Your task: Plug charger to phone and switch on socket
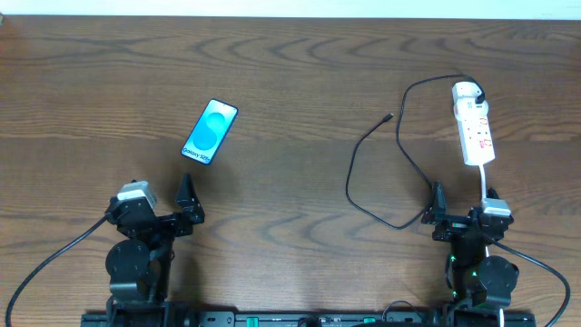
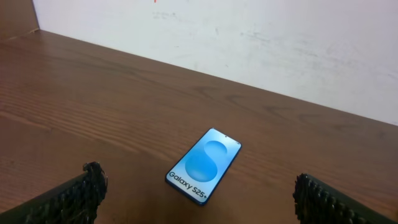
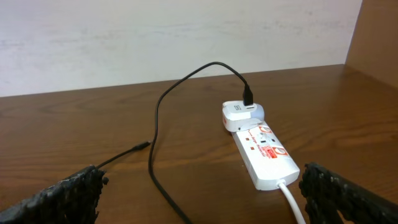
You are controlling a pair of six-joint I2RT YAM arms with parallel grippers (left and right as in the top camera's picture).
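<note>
Phone [image 1: 210,133] lying screen-up left of centre, unconnected; charger tip [image 1: 389,116] loose, well apart, plug [image 1: 466,91] seated in power strip [image 1: 476,136]. Left gripper [image 1: 162,196], right gripper [image 1: 464,204] spread wide, empty. Plugging, switching apparently pending.

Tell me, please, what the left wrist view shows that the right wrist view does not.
Only the left wrist view shows the phone, lying flat with its blue screen up. Only the right wrist view shows the socket, a white plug at its far end, and the charger, its connector tip loose on the wood. Both share the brown table, the white wall behind, and open black fingers in the bottom corners.
</note>
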